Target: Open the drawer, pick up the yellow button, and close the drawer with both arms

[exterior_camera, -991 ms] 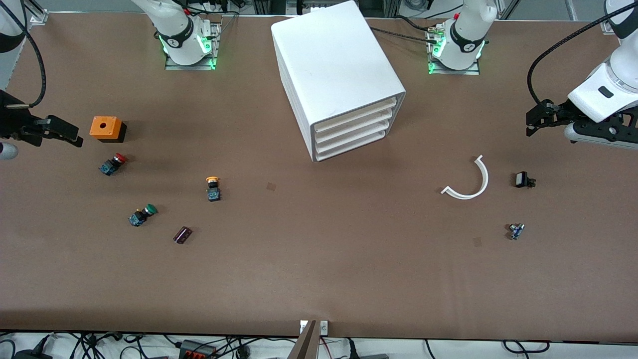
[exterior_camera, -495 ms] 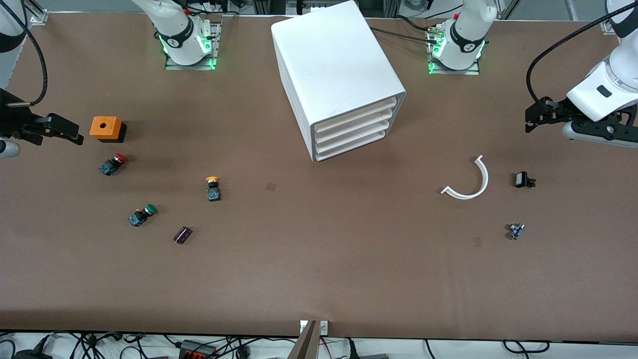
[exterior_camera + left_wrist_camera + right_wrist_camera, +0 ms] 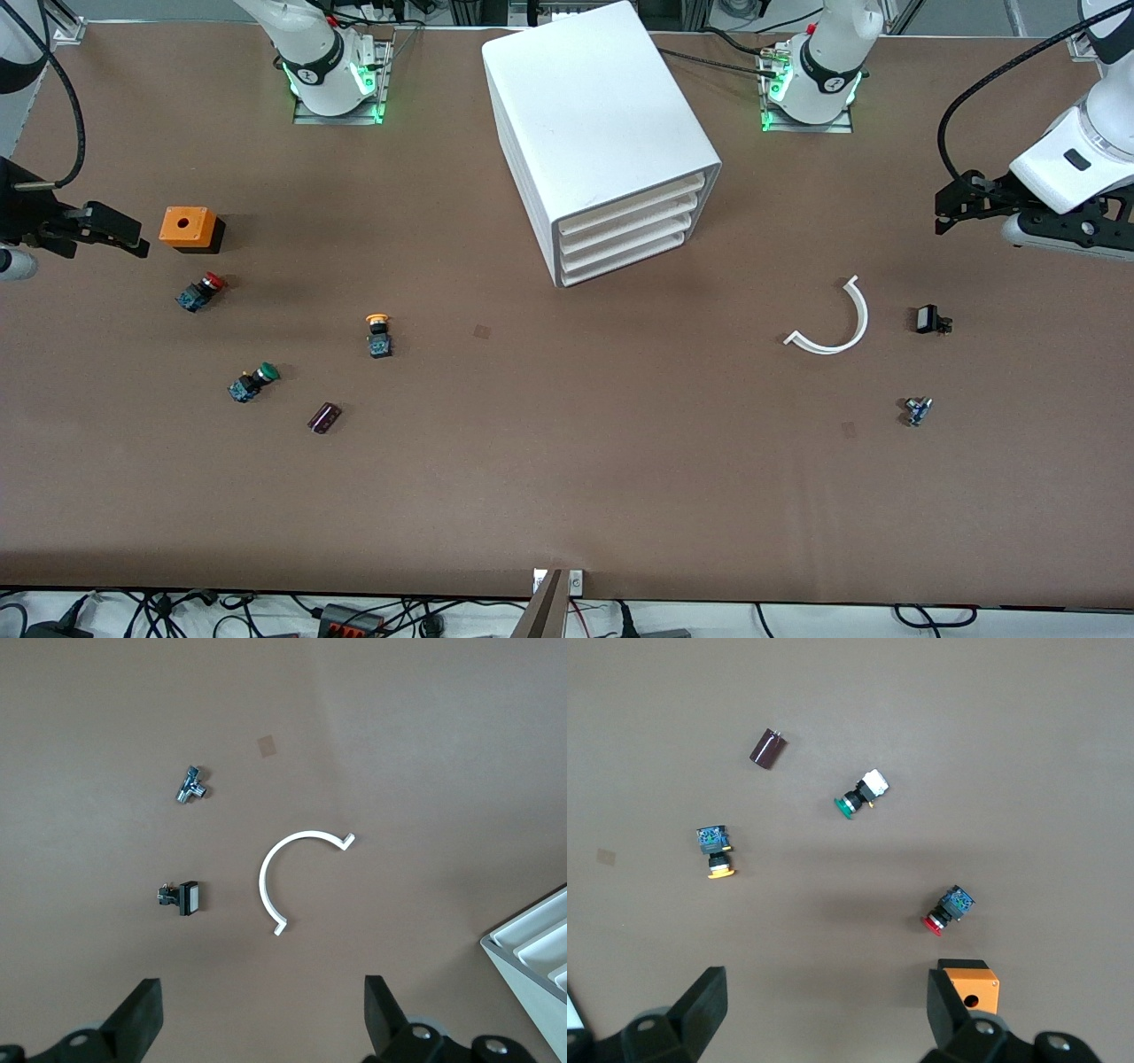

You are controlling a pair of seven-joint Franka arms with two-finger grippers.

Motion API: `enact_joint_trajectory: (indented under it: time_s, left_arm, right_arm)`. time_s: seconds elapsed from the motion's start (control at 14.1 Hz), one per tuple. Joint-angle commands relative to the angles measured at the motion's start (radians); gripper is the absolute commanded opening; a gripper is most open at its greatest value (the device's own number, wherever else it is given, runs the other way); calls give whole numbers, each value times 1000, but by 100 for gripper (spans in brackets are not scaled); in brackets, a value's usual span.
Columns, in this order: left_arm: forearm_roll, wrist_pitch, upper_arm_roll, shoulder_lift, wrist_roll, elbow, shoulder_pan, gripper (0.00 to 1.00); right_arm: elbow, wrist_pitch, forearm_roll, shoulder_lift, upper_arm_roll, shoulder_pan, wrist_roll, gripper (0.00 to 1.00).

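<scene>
Showing drawer (image 3: 631,203) shut, left gripper (image 3: 259,1020) fingertips in view, right gripper (image 3: 824,1014) likewise

Three buttons (image 3: 379,335), four drawers (image 3: 625,232), perhaps.

Cabinet (image 3: 532,961) cut off at left wrist view's edge, drawer contents hidden

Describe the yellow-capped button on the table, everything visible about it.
The button is small, with a round yellow-orange cap, a black neck and a blue base that looks like plastic. It lies on its side on the bare brown table, cap pointing toward the robots' bases. It sits toward the right arm's end, nearer the front camera than the white cabinet. Nothing touches it.
</scene>
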Motion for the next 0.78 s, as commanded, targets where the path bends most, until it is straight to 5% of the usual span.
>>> enact_joint_trajectory:
  time_s: [0.0,0.71]
  left_arm:
    - [-14,-21,1,3,15,21,-1,100]
    - [-14,-29,1,3,12,21,-2,100]
  right_arm:
    - [-25,0,-13,-28,4,-2,-7,100]
    - [-26,0,-12,-28,6,0,-5,100]
